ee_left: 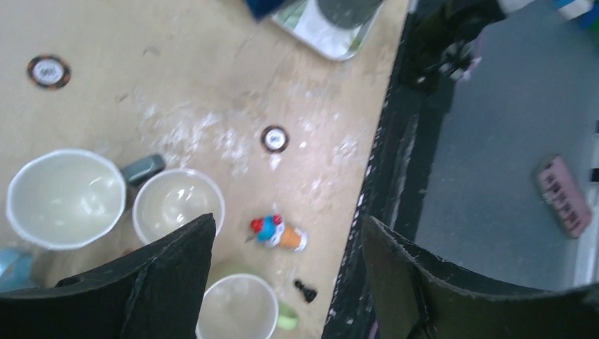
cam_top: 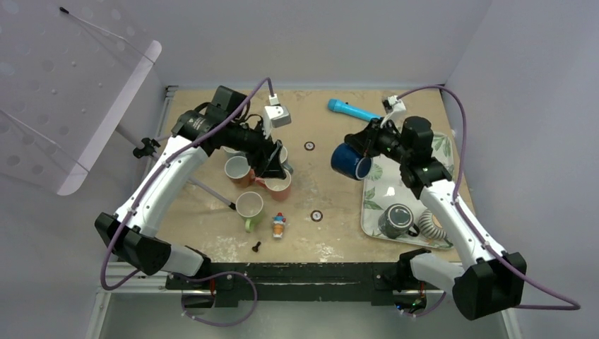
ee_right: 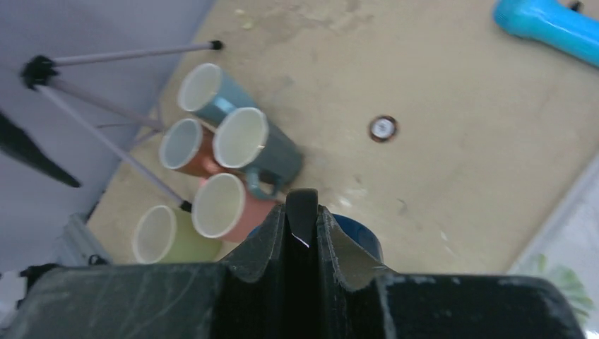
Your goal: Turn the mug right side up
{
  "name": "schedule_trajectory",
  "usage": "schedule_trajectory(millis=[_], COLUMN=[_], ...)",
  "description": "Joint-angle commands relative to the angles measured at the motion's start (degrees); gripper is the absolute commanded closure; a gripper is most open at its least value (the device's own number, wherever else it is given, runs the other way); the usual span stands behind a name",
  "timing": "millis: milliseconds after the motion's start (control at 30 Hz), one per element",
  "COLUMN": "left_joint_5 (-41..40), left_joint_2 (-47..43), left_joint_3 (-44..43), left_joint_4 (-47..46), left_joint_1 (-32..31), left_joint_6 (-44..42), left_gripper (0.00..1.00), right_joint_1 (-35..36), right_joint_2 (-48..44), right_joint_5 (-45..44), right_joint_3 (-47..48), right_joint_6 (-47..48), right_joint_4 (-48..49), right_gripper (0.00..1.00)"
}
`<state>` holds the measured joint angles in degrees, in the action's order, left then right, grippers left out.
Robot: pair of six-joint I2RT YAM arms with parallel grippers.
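Clamping the dark blue ceramic mug (cam_top: 348, 161), the right gripper (cam_top: 362, 143) holds it in the air just beside the near-left edge of the leaf-patterned white tray (cam_top: 372, 205). From overhead the mug lies tipped on its side, its pale-ringed base facing the tray. The right wrist view shows only a blue sliver of it under the fingers (ee_right: 268, 240), which are pinched close on a thin dark piece.

The left gripper (ee_left: 288, 224) is spread wide with nothing between its fingers. Overhead, it hangs above a cluster of upright mugs at the left of the tan tabletop (cam_top: 332, 233). Its own camera looks down on the small ice-cream toy (ee_left: 277, 233), the black chess pawn (ee_left: 305, 290) and the pale green mug (ee_left: 236, 307).

The overhead view shows the dark grey mug (cam_top: 395, 220) on the tray, with a ribbed grey hose coil (cam_top: 431, 224) beside it. The cyan plastic torch (cam_top: 352, 109) lies at the far side of the table.
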<state>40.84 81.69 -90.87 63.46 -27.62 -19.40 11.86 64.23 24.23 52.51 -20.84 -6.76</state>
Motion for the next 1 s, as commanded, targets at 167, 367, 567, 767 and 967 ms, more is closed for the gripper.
schedule_trajectory(millis=[167,367,567,767,967], left_joint_5=[15.2,15.8,18.2,21.2,19.9], left_joint_2=[-5.6,-5.1,-4.5,-4.1,-3.2], left_joint_3=[1.3,3.7,4.1,4.6,2.4], left_joint_4=[-24.9,-33.8,-34.6,-35.1,-34.5], left_joint_1=[-0.1,-0.4,-2.3,-6.3,-7.5], left_joint_6=[26.3,35.8,37.9,39.6,38.3], left_gripper=[0.2,0.24,0.36,0.56,1.0], right_joint_1=[13.5,18.8,20.3,20.4,20.5], right_joint_2=[-6.7,-7.8,-8.1,-8.0,-7.0], right_joint_5=[4.1,3.0,1.4,0.7,-1.2], right_joint_3=[3.6,4.2,4.2,4.6,4.8], right_joint_6=[-13.9,-16.1,-17.1,-17.0,-15.9], right_joint_4=[26.6,32.1,35.2,37.2,33.3], right_gripper=[1.0,1.0,1.0,1.0,1.0])
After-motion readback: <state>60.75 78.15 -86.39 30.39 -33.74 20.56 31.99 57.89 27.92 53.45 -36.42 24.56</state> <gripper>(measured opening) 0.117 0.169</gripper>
